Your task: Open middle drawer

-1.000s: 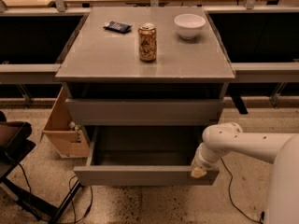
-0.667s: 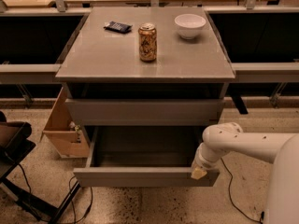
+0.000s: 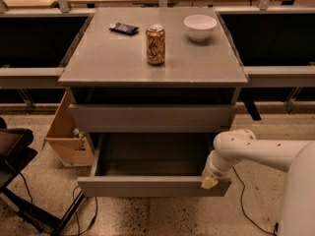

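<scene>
The middle drawer [image 3: 147,186] is pulled far out of the grey cabinet, below the closed top drawer front [image 3: 152,117]. Its plain grey tray [image 3: 152,156] looks empty. My gripper [image 3: 209,181] is at the right end of the drawer's front panel, at its top edge, touching it. My white arm [image 3: 256,149] reaches in from the right. The lowest drawer front is hidden under the open drawer.
On the cabinet top [image 3: 98,58] stand a can [image 3: 155,44], a white bowl [image 3: 200,27] and a dark flat packet [image 3: 123,28]. A cardboard box [image 3: 66,136] stands left of the cabinet. A black chair [image 3: 15,151] and cables are at the lower left.
</scene>
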`<control>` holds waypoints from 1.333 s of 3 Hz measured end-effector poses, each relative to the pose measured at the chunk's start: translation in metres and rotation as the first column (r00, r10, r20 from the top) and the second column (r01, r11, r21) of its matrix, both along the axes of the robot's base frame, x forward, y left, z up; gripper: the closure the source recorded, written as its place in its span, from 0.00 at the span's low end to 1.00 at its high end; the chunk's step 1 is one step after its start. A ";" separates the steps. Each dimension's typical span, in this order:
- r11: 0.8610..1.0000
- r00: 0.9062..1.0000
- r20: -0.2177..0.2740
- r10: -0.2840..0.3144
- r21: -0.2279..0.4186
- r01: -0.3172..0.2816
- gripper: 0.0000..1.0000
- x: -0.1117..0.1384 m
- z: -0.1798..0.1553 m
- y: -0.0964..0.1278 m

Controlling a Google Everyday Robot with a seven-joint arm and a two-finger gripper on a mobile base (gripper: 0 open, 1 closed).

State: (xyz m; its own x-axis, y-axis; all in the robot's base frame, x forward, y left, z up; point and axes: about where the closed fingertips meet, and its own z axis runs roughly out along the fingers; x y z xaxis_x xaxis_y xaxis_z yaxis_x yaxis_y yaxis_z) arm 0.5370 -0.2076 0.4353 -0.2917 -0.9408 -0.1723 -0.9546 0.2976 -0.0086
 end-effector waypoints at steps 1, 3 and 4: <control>1.000 1.000 0.000 0.000 0.000 0.000 0.15 0.000 0.000 0.000; 1.000 1.000 -0.002 0.006 0.003 -0.006 0.00 -0.011 -0.005 0.006; 0.999 1.000 -0.013 -0.021 0.034 0.022 0.27 -0.072 0.009 0.030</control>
